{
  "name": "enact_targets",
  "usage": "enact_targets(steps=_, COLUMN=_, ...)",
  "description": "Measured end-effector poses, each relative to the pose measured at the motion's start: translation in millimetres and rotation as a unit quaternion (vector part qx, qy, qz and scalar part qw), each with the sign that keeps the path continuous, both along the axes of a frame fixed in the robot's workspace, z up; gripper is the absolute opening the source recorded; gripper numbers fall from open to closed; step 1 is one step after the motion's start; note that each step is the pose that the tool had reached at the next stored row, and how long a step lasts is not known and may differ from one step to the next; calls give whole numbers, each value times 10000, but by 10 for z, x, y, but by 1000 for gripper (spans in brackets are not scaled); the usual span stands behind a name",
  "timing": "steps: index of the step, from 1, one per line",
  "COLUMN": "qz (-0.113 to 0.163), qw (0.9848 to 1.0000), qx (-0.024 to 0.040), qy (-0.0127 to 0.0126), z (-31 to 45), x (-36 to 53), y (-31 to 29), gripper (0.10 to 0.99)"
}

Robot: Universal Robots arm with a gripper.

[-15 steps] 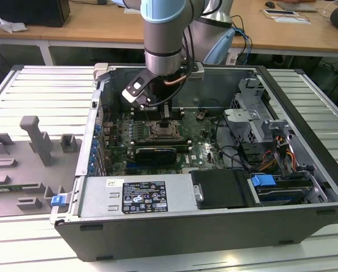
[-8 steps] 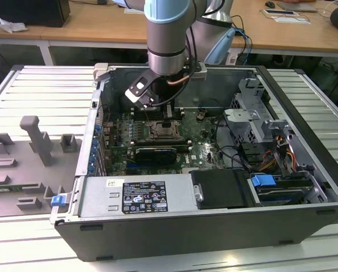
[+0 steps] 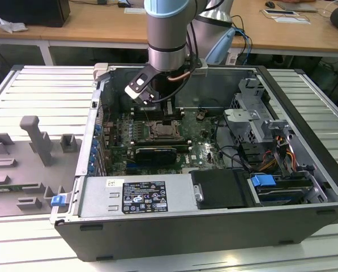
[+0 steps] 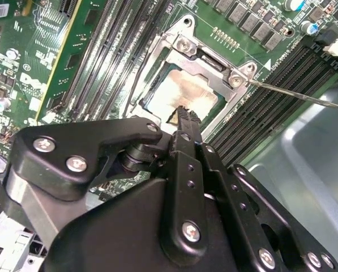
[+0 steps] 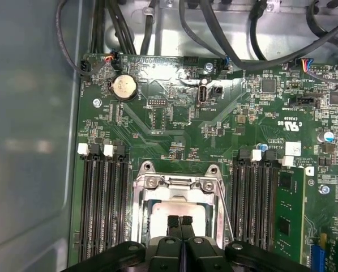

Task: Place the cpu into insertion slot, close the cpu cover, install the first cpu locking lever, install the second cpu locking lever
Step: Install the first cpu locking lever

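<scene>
The black two-fingered gripper (image 5: pixel 180 222) has its fingers pressed together, holding nothing. Their tips rest at the pale silvery square cpu (image 5: pixel 157 218), which sits directly beneath them in the dark metal-rimmed insertion slot (image 5: pixel 136 198). Around the fingertips, the thin silvery windowed cpu cover (image 5: pixel 177 194) seems to lie flat over the chip, though the fingers hide part of it. A thin steel locking lever (image 4: pixel 296 95) juts out well away from the fingers. Long black memory slots (image 5: pixel 103 204) flank them on the green motherboard (image 5: pixel 174 124). The open black computer case (image 3: pixel 214 226) lies on a pale slatted metal table (image 3: pixel 21 90), with wooden desks (image 3: pixel 101 25) beyond.
</scene>
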State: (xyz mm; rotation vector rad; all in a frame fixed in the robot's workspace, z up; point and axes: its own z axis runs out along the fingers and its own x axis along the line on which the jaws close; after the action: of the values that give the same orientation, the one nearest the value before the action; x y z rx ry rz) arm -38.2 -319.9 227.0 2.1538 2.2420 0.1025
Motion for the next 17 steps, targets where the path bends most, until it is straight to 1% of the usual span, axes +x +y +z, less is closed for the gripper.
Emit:
enact_targets(steps=8, qz=0, qw=10000, qx=0, qy=0, z=78, x=0, y=0, gripper=106)
enact_targets(steps=13, qz=-1, qw=10000, qx=-16, qy=0, z=207, x=0, y=0, gripper=106)
enact_targets(steps=14, qz=-1, qw=10000, qx=-22, qy=0, z=247, x=0, y=0, gripper=106)
enact_targets(steps=16, qz=-1, qw=10000, qx=-31, qy=0, z=299, x=0, y=0, gripper=106)
enact_targets(steps=17, qz=-1, qw=10000, qx=-38, qy=0, z=353, x=0, y=2, gripper=106)
